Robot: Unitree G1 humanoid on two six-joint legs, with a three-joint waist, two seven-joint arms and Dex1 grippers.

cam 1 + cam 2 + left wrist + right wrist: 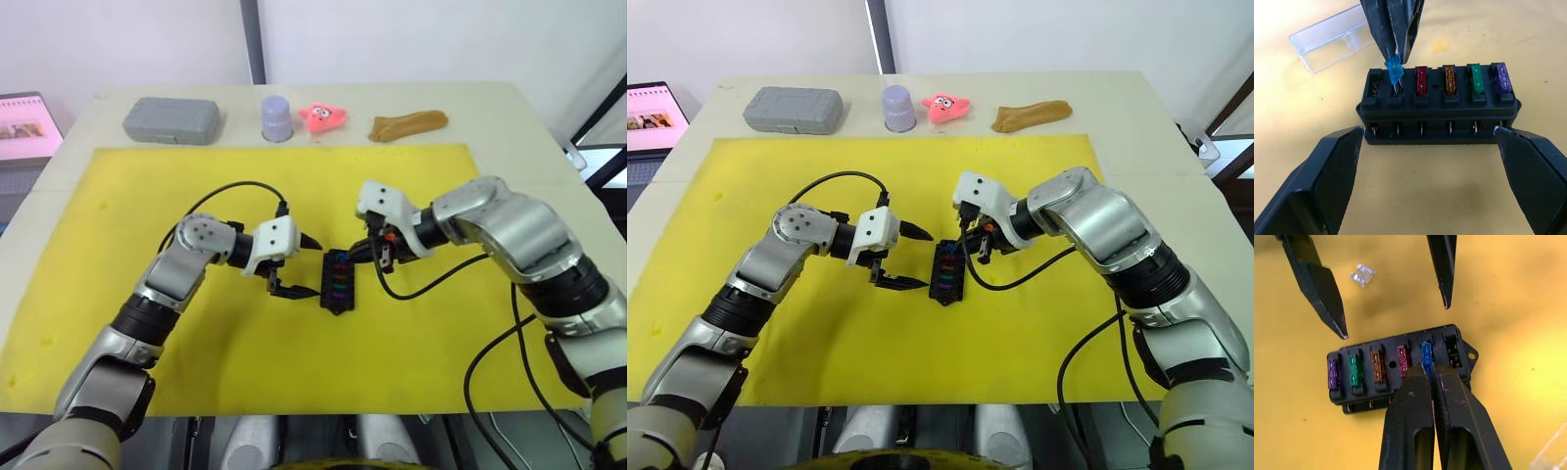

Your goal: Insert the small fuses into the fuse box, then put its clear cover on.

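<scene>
Yellow mat (147, 323) on a pale table; fuse box (337, 282) sits mid-mat between both grippers. Right gripper (1429, 369) is clamped on the blue fuse (1395, 72), holding it over the second slot from the tab end; its blades are just entering and it's tilted, not seated. Left gripper (304, 266) spread wide, empty, just beside the box w/ one finger toward each end. Purple (1501, 77), green (1476, 79), amber (1449, 80) and red (1421, 81) fuses already sit in their slots. End slot by the tab is empty. Pale fuse (1362, 275) lies loose on the mat near the box. Cover (1332, 38) lies on the mat to the right of the box.

Step, I'd say: fuse 5 of 6 going in. Next: straighten blue, press it flush, let go; then fetch the pale fuse for the end slot, cover last. Left could steady the box vs sliding.
</scene>
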